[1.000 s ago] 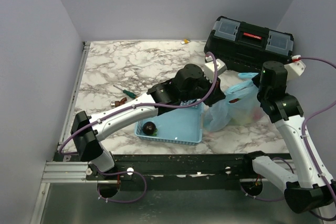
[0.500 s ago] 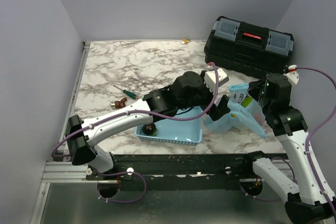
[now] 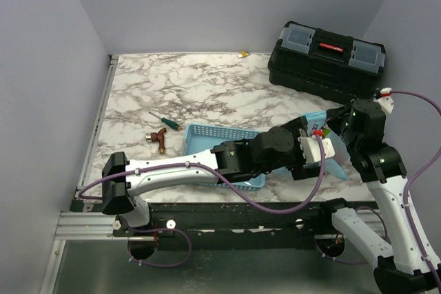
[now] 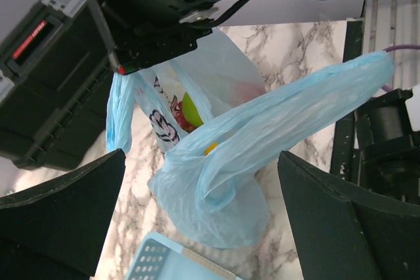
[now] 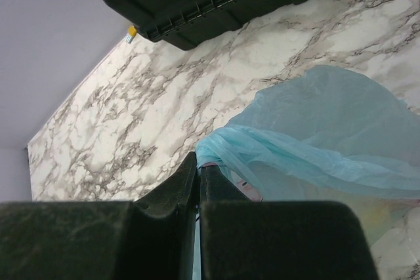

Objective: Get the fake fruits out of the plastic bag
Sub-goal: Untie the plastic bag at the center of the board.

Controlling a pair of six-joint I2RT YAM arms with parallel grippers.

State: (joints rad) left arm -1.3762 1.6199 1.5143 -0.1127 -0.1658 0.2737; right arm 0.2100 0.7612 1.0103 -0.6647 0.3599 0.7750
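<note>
The plastic bag (image 4: 216,214) hangs from the right gripper, beyond the open fingers of the left gripper (image 4: 201,162). This gripper stands fully open and has hold of nothing. Its dark fingers (image 4: 65,208) sit far apart.

The right gripper (image 5: 199,165) is closed tight on a twisted loop handle of the bag and holds it up off the counter (image 3: 172,87). It is just in front of the black toolbox (image 3: 327,56), on the side toward the arm bases.

Fake fruits show through the thin blue film: a green fruit (image 4: 190,111) beside the dark cartoon print, and a bit of yellow fruit (image 4: 210,147) just under it. A reddish blur higher up is too faint to name.

The latticed blue basket (image 3: 220,135) lies left of the toolbox and nearer the arm bases, partly hidden under the left arm. A green-handled screwdriver (image 3: 164,120) and a small brown fitting (image 3: 160,138) lie farther left of the toolbox.
</note>
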